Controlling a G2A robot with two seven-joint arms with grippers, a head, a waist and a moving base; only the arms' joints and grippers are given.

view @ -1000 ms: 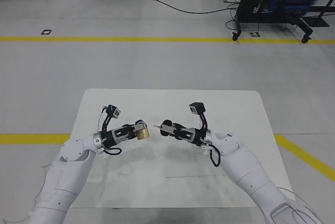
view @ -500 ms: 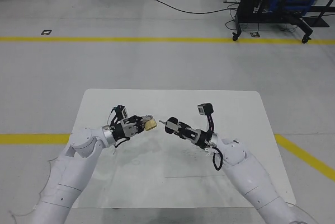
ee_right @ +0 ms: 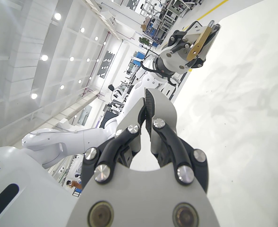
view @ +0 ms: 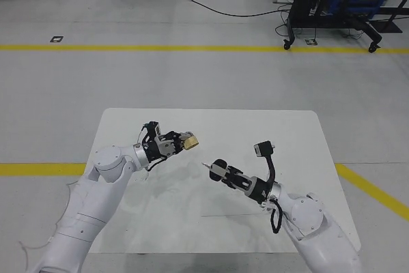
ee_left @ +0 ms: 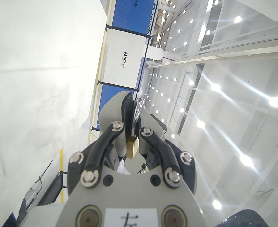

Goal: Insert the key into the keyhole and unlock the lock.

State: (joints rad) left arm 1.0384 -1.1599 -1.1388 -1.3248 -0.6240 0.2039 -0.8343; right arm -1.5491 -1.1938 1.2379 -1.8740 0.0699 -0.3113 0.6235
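While the left tool [view: 183, 140] clamps the brass lock [view: 190, 141] between its fingers, you have it held above the bench [view: 293, 136], left of centre and toward the far edge. The keyhole [ee_right: 194, 52] faces the right arm's camera. The right tool [view: 213, 168] sits over the middle of the bench, fingers pressed together on the key [view: 205, 165], with just a thin silvery tip poking out. Key and lock are apart, not touching.
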